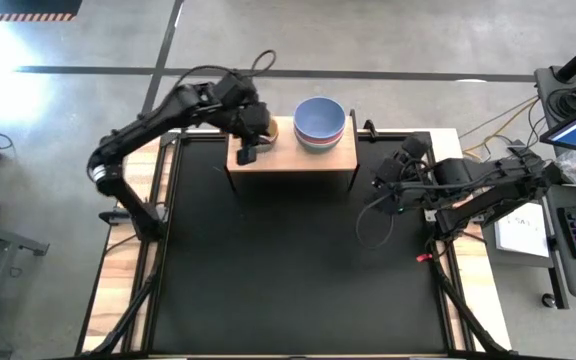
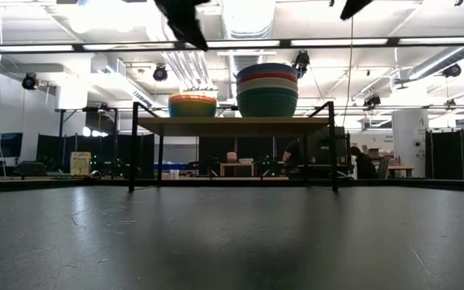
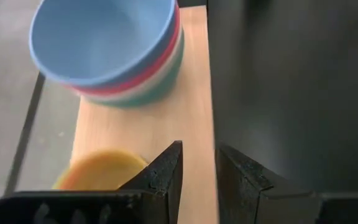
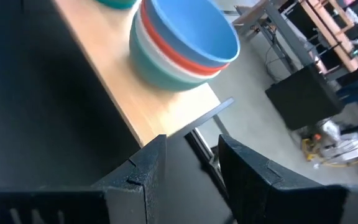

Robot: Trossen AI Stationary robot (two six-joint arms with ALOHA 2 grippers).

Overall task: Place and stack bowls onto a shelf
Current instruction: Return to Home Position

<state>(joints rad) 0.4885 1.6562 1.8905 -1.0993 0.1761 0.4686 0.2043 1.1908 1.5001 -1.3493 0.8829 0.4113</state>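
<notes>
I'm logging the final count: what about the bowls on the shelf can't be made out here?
High view: the left gripper and its wrist cover the small stack; its count is hidden.
Low view: nested bowls hide one another side-on.
Left wrist view: that gripper's fingers hide all but a yellow part.
Right wrist view: the top edge leaves a teal sliver.

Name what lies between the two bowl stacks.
Nothing: only bare shelf separates the small stack from the large stack, seen in the left wrist view.
</notes>
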